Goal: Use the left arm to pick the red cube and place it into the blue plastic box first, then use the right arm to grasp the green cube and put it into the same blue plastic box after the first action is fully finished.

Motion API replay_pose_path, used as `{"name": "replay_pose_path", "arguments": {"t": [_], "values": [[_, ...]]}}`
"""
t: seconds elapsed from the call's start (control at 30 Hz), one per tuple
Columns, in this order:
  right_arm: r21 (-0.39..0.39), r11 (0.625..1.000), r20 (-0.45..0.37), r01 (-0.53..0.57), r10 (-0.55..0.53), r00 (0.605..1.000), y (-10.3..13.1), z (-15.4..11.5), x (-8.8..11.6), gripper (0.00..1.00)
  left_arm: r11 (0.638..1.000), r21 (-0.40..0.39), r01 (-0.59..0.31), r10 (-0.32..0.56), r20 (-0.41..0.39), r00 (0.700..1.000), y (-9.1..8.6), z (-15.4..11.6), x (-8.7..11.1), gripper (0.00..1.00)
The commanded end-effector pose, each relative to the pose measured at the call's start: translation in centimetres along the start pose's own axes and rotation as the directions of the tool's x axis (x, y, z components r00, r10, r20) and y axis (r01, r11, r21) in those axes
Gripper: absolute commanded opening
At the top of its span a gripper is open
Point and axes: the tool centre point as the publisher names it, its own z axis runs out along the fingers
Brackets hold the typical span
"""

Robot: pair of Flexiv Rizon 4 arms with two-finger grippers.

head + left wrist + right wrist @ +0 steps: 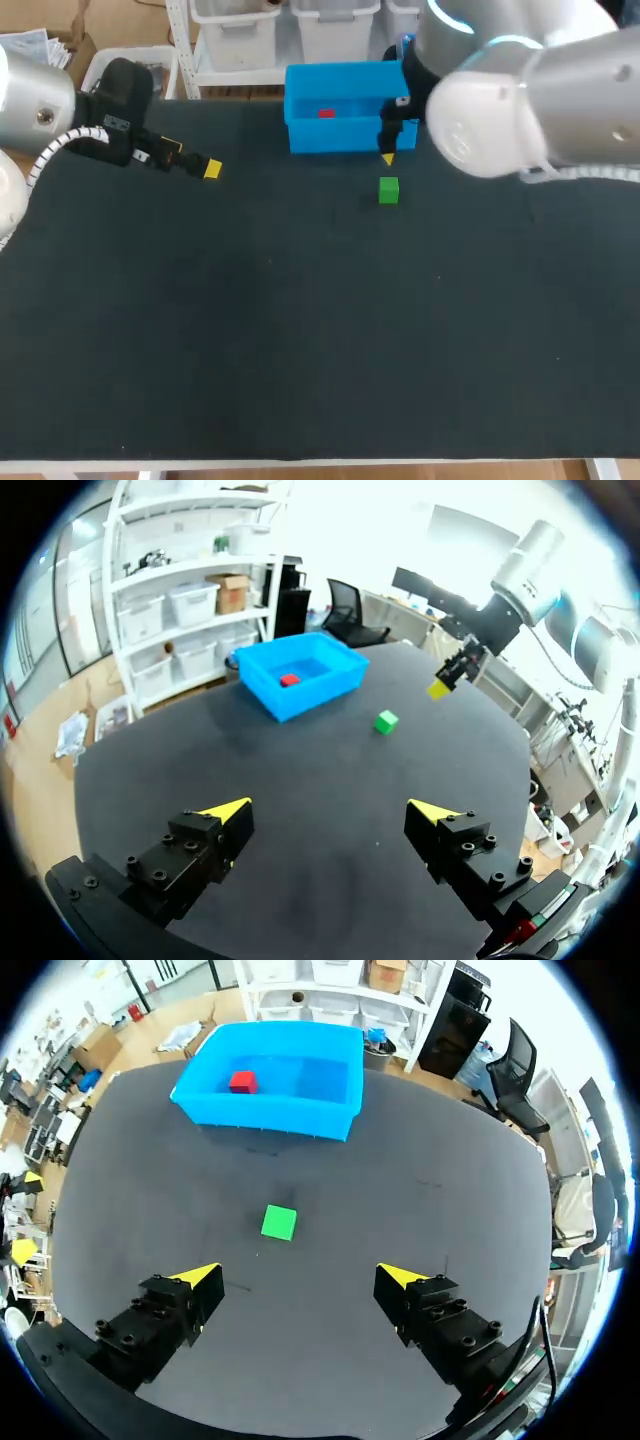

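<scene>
Released, right hand (297,1276) hangs near green cube (279,1222); left hand (332,809) released; red cube (241,1082) in blue box (265,1116).

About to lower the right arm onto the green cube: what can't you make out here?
- Right wrist view: how high the right gripper sits above the green cube cannot be read.
- Head view: the right arm covers the right end of the blue box and all but one tip of that gripper.
- Head view: the box's near wall hides the lower part of the red cube.
</scene>
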Motion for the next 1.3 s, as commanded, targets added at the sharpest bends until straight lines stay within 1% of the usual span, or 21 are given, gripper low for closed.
{"name": "replay_pose_path", "arguments": {"t": [0.03,0.37,0.47,0.63,0.73,0.83,1.0,1.17,1.3], "values": [[0.013,1.0,-0.031,-0.001,0.002,1.0,0.2,0.1,-0.5,1.0,1.0,0.006,-0.003,0.003,0.008,1.0,0.1,-0.1,0.2,1.0],[0.013,1.0,-0.031,-0.001,0.002,1.0,0.2,0.1,-0.5,1.0,1.0,0.006,-0.003,0.003,0.008,1.0,0.1,-0.1,0.2,1.0],[0.05,0.997,-0.073,-0.066,0.069,0.995,-0.1,-0.1,-0.6,1.0,1.0,0.006,-0.003,0.003,0.008,1.0,0.1,-0.1,0.2,1.0],[0.044,0.983,-0.115,-0.178,0.182,0.976,0.8,1.7,-0.4,1.0,1.0,0.006,-0.003,0.003,0.008,1.0,0.1,-0.1,0.2,1.0],[0.06,0.976,-0.128,-0.211,0.217,0.968,1.2,2.8,-0.6,1.0,1.0,0.006,-0.003,0.003,0.008,1.0,0.1,-0.1,0.2,1.0],[0.078,0.975,-0.131,-0.21,0.219,0.967,1.8,3.4,-0.7,1.0,1.0,0.006,-0.003,0.003,0.008,1.0,0.1,-0.1,0.2,1.0],[0.102,0.978,-0.128,-0.18,0.192,0.973,2.3,3.8,-1.3,1.0,1.0,0.006,-0.003,0.003,0.008,1.0,0.1,-0.1,0.2,1.0],[0.106,0.985,-0.137,-0.137,0.151,0.979,2.5,4.9,-1.8,1.0,1.0,0.006,-0.003,0.003,0.008,1.0,0.1,-0.1,0.2,1.0],[0.099,0.987,-0.156,-0.123,0.137,0.978,2.6,6.1,-1.5,1.0,1.0,0.006,-0.003,0.003,0.008,1.0,0.1,-0.1,0.2,1.0]]}}
